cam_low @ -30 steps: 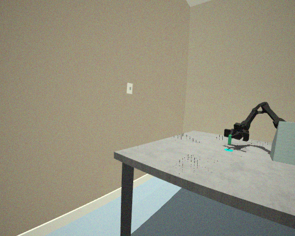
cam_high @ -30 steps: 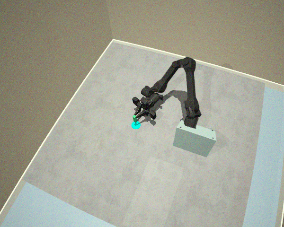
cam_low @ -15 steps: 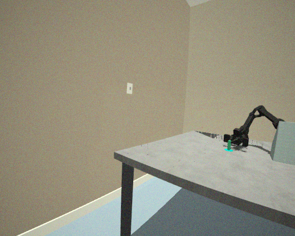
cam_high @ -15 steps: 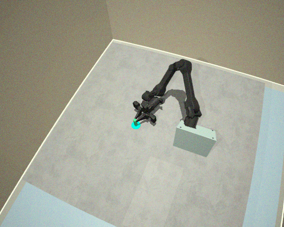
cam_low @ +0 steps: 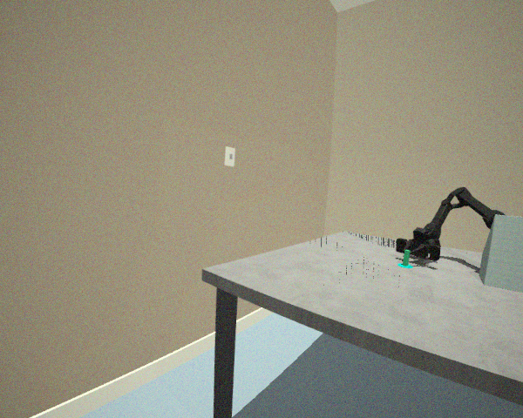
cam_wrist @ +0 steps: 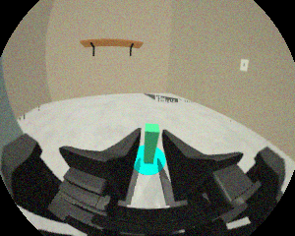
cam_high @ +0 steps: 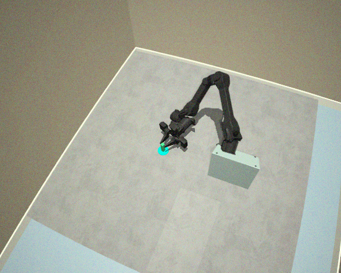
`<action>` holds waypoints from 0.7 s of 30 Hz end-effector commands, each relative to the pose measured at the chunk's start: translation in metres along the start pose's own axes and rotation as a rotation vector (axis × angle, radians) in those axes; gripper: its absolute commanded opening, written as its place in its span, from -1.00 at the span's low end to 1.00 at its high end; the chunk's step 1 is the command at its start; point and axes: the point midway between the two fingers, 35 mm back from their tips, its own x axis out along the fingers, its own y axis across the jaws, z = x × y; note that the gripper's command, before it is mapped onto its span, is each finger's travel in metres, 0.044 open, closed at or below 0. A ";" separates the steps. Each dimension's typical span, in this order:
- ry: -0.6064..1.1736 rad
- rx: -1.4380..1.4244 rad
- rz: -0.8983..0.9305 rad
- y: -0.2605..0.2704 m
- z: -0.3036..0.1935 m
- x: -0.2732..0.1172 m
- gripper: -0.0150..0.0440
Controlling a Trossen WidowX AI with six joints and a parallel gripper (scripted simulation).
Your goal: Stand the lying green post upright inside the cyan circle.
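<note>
Standing upright in cyan circle [cam_low: 404, 266]: green post [cam_low: 405, 256] | claw [cam_wrist: 147, 172] spread, gripping nothing | no readable writing

The green post [cam_low: 405, 257] stood upright on the cyan circle [cam_low: 404, 266], toward the far right part of the grey table [cam_low: 324, 287]. The gripper [cam_low: 410, 246] sat low just behind the post, its jaws open on either side of it. The black arm [cam_low: 451, 211] arched back to the pale box [cam_low: 514, 253] on the table.
</note>
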 end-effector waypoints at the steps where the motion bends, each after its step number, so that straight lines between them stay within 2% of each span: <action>1: -0.001 -0.003 0.000 0.000 0.000 0.000 0.30; 7: -0.001 -0.003 0.000 0.000 0.000 0.000 0.83; 8: -0.001 -0.003 0.000 0.000 0.000 0.000 0.86; 21: -0.009 -0.010 -0.004 0.000 0.084 -0.010 0.86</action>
